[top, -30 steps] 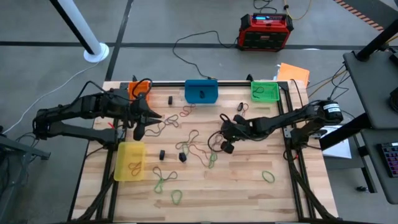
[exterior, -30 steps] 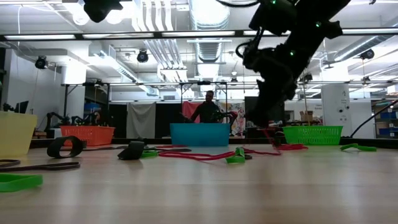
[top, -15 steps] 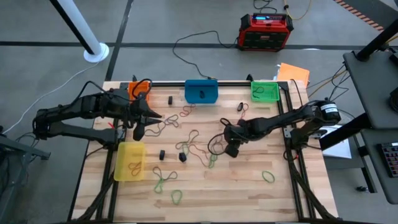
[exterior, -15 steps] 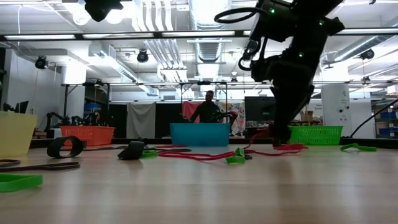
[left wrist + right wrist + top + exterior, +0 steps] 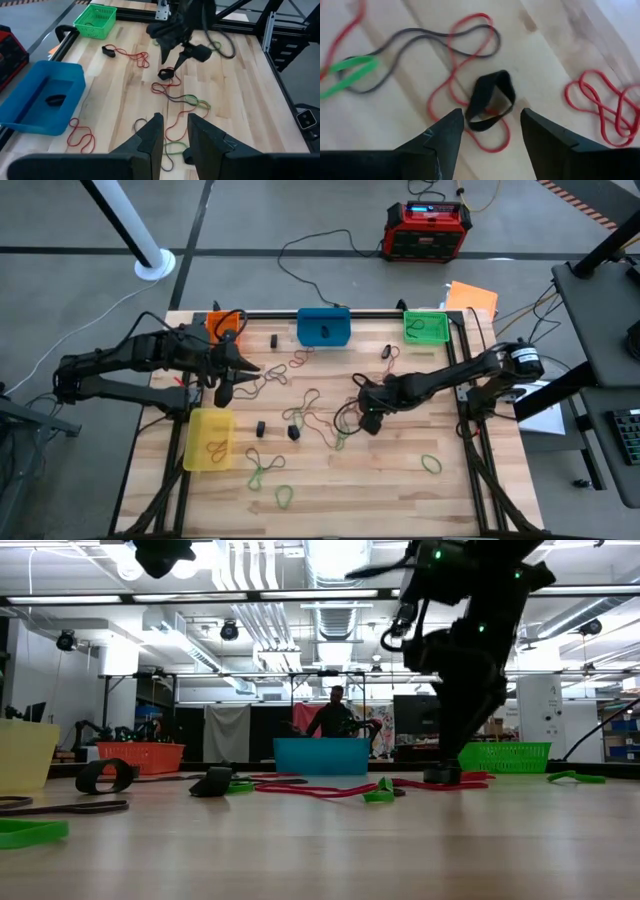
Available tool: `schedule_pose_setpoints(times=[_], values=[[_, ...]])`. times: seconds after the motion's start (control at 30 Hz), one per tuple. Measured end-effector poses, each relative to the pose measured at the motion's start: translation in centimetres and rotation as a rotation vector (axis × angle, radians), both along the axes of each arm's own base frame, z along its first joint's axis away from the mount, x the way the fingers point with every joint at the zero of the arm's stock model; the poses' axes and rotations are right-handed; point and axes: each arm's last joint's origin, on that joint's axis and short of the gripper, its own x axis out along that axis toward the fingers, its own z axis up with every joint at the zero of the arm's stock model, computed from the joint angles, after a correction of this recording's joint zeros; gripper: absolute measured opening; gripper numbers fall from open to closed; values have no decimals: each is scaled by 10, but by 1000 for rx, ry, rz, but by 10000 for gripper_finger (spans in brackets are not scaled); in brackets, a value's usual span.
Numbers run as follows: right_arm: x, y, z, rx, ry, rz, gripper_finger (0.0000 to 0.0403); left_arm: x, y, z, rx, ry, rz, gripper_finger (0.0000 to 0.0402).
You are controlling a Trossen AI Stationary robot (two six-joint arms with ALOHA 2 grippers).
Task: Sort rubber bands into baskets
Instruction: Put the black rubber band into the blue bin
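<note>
Black band (image 5: pixel 490 100): on the wood, between the right claw's (image 5: pixel 490 127) 2 open fingers, not held.
Left claw (image 5: pixel 174 131): nearly shut, empty.

No text, label or number can be read anywhere (not even on the power box (image 5: pixel 428 230)).

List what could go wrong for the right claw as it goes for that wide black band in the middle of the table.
1. The right claw, open, hangs over the wide black band, which lies on a red band; closing may grab both.
2. The red band also crosses a thin dark band tangled with a green band, so lifting could drag the cluster along.
3. The black band stands on edge and could roll or flatten under the fingers.
</note>
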Motion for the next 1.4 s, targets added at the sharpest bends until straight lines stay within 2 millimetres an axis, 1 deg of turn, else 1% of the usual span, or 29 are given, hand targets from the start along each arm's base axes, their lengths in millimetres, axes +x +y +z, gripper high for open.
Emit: schedule_pose_setpoints(times=[0.13, 0.23, 0.33, 0.4, 0.57, 0.6, 0.77, 0.87, 0.93, 1.03, 1.17, 1.23, 1.33, 1.4], values=[[3, -7, -11, -1, 31, -30, 184, 1, 0, 0, 18, -6, -10, 72], [7, -13, -20, 13, 43, -50, 171, 1, 0, 1, 36, -11, -20, 72], [9, -16, -27, 24, 54, -60, 144, 1, 0, 1, 47, -12, -27, 72], [10, -17, -27, 31, 52, -87, 116, 1, 0, 1, 53, -12, -30, 72], [9, -16, -20, 46, 22, -128, 30, 1, 0, 0, 54, -11, -31, 72], [9, -15, -17, 45, 8, -123, 20, 1, 0, 0, 54, -10, -32, 72], [7, -15, -3, 44, -24, -101, 13, 1, 0, 0, 58, -9, -34, 72], [9, -21, 12, 22, -44, -71, 13, 1, 0, 0, 71, -8, -42, 72], [14, -32, 22, -19, -72, -53, 13, 1, 0, 0, 81, -8, -48, 72], [24, -57, 41, -133, -140, -22, 12, 1, 0, 0, 101, -11, -59, 72], [40, -96, 63, -389, -308, 22, 12, 3, 0, 0, 77, -27, -44, 72], [47, -119, 72, -515, -426, 21, 12, 4, 0, -4, 58, -20, -33, 72], [52, -160, 74, -609, -574, -14, 12, 7, 1, -12, 32, -7, -20, 72], [51, -185, 66, -599, -632, -39, 12, 9, 1, -17, 12, 4, -8, 72]])
